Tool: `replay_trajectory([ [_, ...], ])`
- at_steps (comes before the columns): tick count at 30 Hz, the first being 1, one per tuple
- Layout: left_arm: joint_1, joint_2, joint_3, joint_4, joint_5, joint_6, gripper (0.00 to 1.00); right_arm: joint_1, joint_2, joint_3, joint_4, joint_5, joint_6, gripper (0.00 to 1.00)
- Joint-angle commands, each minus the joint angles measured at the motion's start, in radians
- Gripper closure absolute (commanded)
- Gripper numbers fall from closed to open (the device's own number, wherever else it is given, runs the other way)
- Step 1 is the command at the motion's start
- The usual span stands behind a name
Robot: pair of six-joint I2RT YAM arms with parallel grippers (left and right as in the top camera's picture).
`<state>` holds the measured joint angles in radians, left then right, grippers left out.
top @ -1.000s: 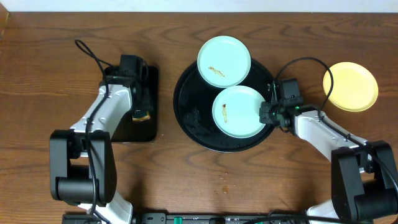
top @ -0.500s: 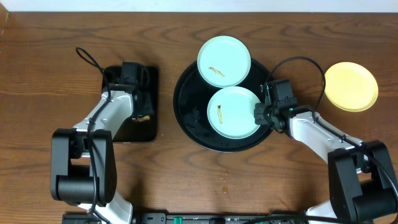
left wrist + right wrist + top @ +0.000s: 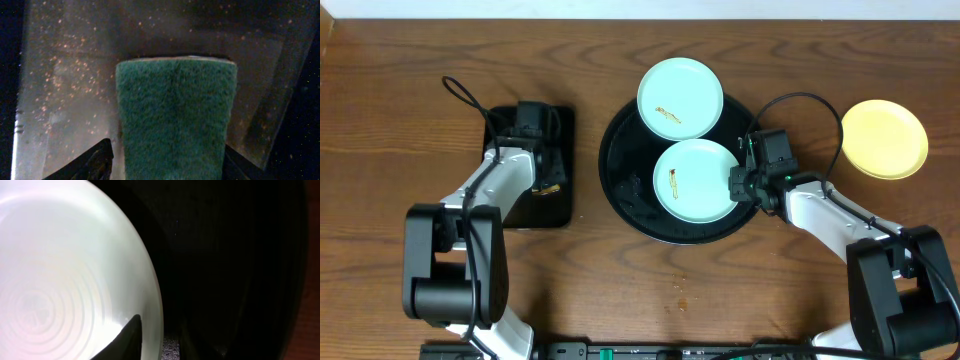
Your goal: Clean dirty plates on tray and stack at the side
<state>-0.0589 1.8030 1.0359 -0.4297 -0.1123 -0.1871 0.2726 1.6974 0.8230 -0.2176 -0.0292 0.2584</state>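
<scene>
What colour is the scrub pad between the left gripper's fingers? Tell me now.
The scrub pad is dark green, seen best in the left wrist view.

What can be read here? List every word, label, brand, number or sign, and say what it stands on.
None. No text shows on the upper mint plate, the lower mint plate, the yellow plate, the round black tray, the green sponge or the tabletop, in any view.

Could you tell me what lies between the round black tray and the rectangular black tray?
Only bare tabletop separates the round tray from the rectangular tray, seen overhead.
</scene>
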Motion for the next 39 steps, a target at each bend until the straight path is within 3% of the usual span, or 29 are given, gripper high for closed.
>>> replay_trajectory([
  [1, 0.004, 0.032, -0.024, 0.019, -0.026, -0.014, 0.37, 0.012, 0.006, -0.009, 0.011, 0.006, -0.006, 0.80],
  [5, 0.005, 0.050, -0.032, 0.031, -0.026, -0.014, 0.39, 0.021, 0.006, -0.014, 0.021, 0.007, -0.006, 0.85],
  [7, 0.005, 0.059, -0.032, 0.032, -0.027, -0.014, 0.46, 0.022, 0.006, -0.014, 0.022, 0.006, -0.006, 0.90],
  [12, 0.005, 0.058, -0.027, 0.035, -0.027, -0.013, 0.88, 0.022, 0.006, -0.014, 0.020, 0.006, -0.006, 0.98],
  [13, 0.005, 0.051, -0.024, 0.032, -0.027, -0.013, 0.92, 0.022, 0.006, -0.014, 0.019, 0.006, -0.006, 0.98],
  [27, 0.005, -0.262, -0.021, 0.021, -0.066, -0.014, 0.93, 0.023, 0.006, -0.014, 0.016, 0.025, -0.006, 0.99],
  [34, 0.005, -0.338, -0.021, 0.020, -0.084, -0.027, 0.92, 0.024, 0.006, -0.014, 0.020, 0.026, -0.006, 0.99],
  [39, 0.005, -0.363, -0.021, 0.026, -0.083, -0.091, 0.93, 0.024, 0.007, -0.014, 0.023, 0.025, -0.006, 0.85],
])
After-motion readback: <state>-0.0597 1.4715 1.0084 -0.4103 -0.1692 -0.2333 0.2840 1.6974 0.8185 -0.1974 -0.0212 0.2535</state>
